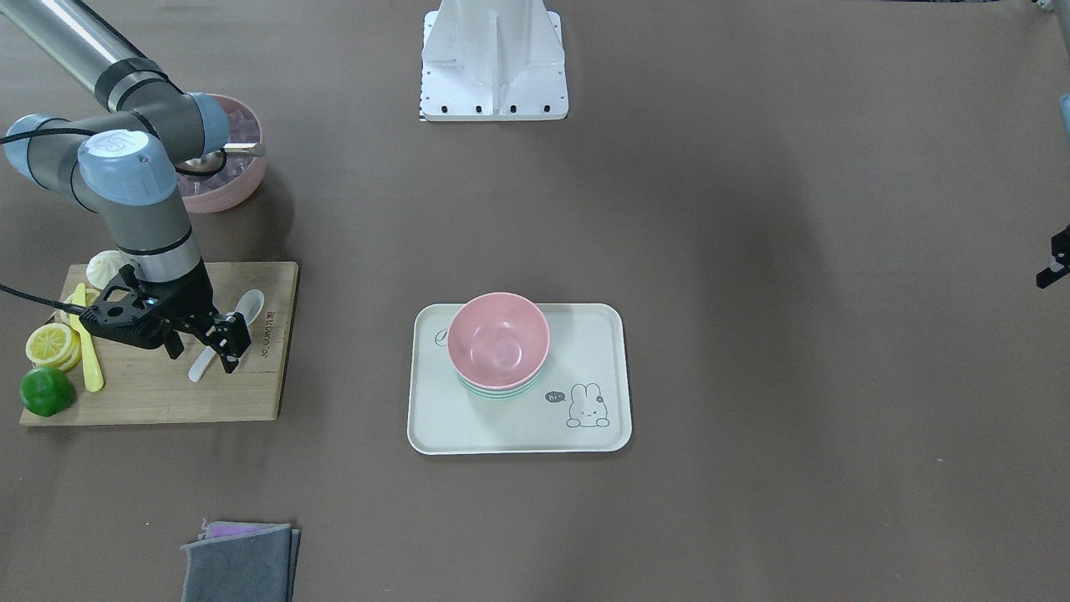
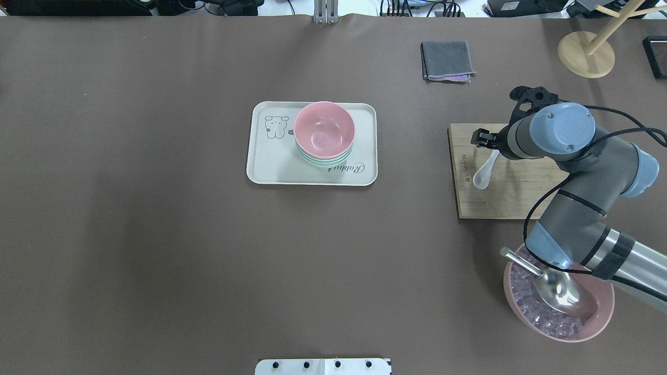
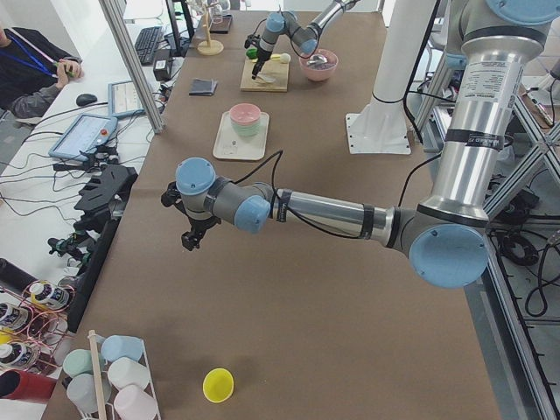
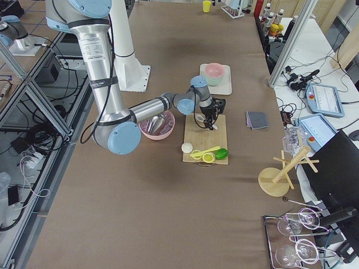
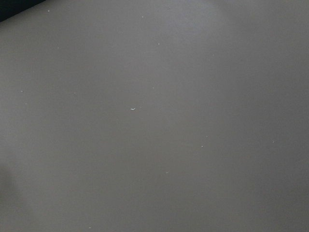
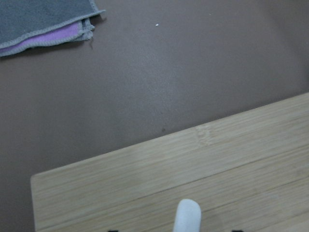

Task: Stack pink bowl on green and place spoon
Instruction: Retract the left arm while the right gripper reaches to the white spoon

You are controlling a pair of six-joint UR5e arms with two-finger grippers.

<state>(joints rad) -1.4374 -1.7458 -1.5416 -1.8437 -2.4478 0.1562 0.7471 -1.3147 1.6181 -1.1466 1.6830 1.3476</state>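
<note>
You are looking at a brown table (image 1: 752, 251), and the right arm (image 1: 138, 209) is reaching down over a wooden cutting board (image 1: 167, 397) at the robot's right end. In the middle of the table a cream tray (image 1: 518, 436) is carrying both bowls. The pink bowl (image 1: 499, 339) is sitting upright inside the green bowl (image 1: 495, 394), and only the green rim is showing beneath it.

The white spoon (image 1: 249, 306) is lying flat on the board, well apart from the tray, with its scoop end nearer the robot.

The right gripper (image 1: 203, 359) is hanging low over the spoon's handle, its jaws standing wide apart with one on each side of it. The wrist view is showing the handle's tip in the gap with bare board on both sides, so the jaws are gripping nothing.

The left gripper (image 3: 187, 238) is hovering above bare table, well apart from the tray. You are only seeing it properly from the side, so you cannot tell how its jaws are standing.
</note>
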